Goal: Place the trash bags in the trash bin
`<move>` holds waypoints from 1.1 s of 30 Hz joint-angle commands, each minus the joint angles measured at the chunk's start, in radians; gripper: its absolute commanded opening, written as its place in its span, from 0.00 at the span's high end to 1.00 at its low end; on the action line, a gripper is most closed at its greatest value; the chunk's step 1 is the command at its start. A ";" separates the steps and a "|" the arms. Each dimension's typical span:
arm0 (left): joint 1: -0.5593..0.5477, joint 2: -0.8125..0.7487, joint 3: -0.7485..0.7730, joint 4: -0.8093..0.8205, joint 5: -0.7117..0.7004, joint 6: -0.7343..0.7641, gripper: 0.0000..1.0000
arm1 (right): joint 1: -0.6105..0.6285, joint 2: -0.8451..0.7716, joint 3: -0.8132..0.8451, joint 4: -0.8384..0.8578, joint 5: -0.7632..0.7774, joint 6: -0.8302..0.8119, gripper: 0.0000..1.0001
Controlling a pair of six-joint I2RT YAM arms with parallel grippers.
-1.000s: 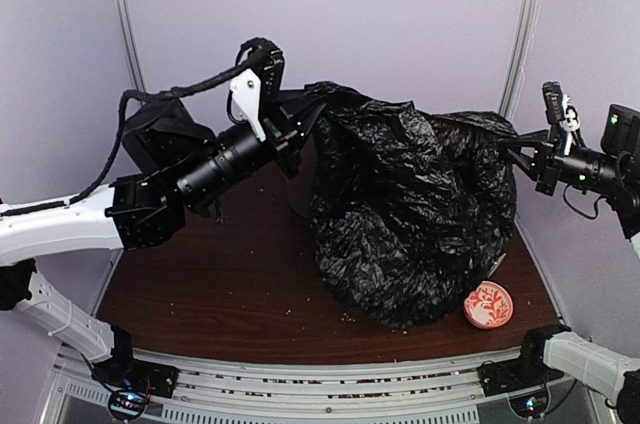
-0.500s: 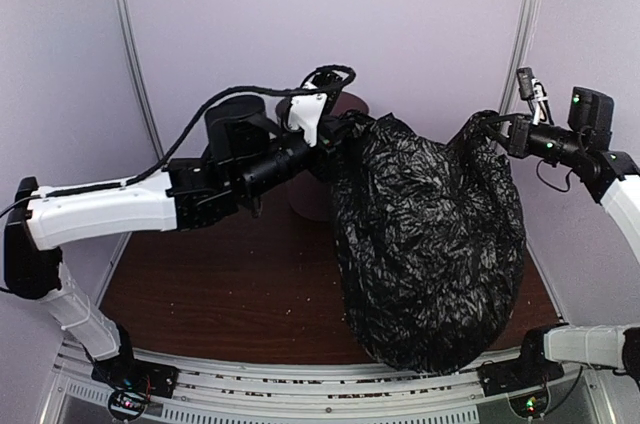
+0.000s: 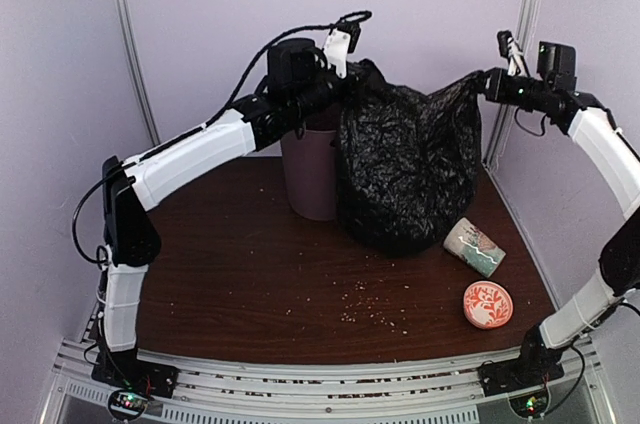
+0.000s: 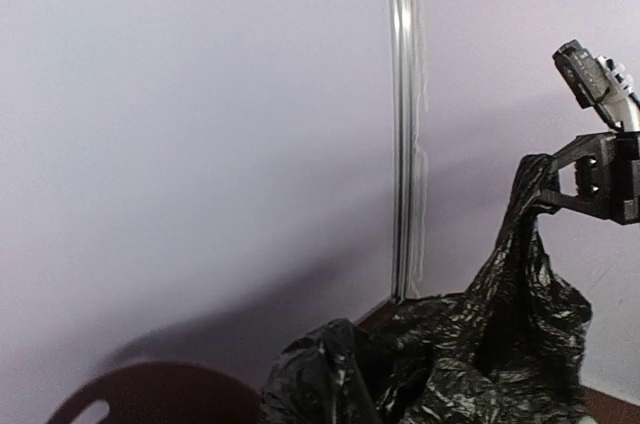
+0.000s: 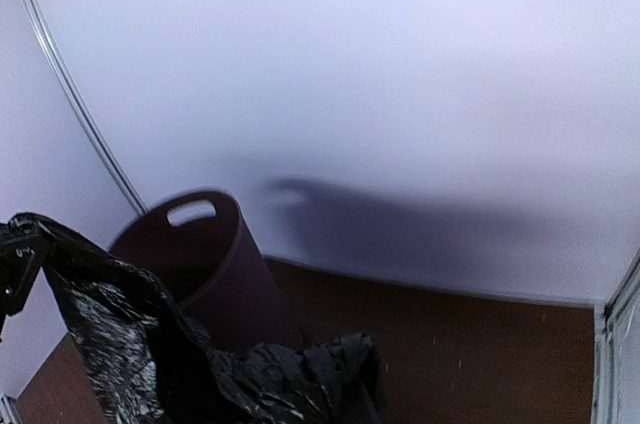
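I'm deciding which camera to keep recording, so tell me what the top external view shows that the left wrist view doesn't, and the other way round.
Only the top external view shows the left gripper, the mug lying on its side, the orange patterned disc and crumbs on the table. Only the left wrist view shows, close up, the right gripper pinching a gathered corner of the trash bag, plus a slot cutout in the rim of the trash bin. Both show the bag, the bin beside it and the right gripper holding the bag.
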 commanded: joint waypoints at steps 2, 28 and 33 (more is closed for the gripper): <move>-0.026 -0.110 0.135 0.074 0.156 0.076 1.00 | -0.003 -0.163 0.164 0.174 -0.019 0.049 1.00; -0.218 -0.618 -0.931 0.398 -0.006 0.203 1.00 | -0.010 -0.616 -0.476 -0.258 -0.506 -0.379 1.00; -0.218 -0.615 -0.913 0.356 -0.022 0.204 1.00 | -0.010 -0.607 -0.544 0.028 -0.466 -0.106 1.00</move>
